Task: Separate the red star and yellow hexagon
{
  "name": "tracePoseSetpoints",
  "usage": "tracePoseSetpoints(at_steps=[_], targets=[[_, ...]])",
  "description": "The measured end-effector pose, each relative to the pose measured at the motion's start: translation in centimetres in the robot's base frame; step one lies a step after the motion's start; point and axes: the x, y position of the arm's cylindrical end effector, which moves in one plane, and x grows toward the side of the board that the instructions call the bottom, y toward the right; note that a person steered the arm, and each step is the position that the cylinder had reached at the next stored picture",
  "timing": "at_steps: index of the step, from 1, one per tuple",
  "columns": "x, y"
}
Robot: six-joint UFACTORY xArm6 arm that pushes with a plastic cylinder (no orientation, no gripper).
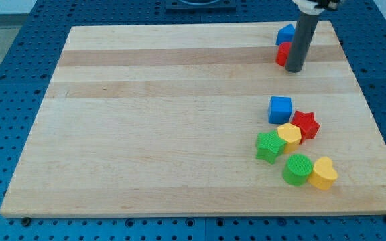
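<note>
The red star (306,124) lies at the view's right, touching the yellow hexagon (289,134) on its lower left. A blue cube (280,109) sits just above and left of the star. A green star (270,146) touches the hexagon's left side. My tip (294,69) is far above this cluster, near the view's top right, next to a red block (283,53) and a blue block (285,33), both partly hidden by the rod.
A green round block (297,169) and a yellow heart (324,173) lie side by side below the cluster. The wooden board (146,120) rests on a blue perforated table; its right edge is close to the blocks.
</note>
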Motion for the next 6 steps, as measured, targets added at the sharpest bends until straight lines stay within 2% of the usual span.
tracePoseSetpoints(at_steps=[1,2,3,4,5,6], targets=[[2.1,-4.3],[4.7,-11.6],[10.0,-14.9],[15.8,-13.3],[17.3,-8.2],[16.0,-3.0]])
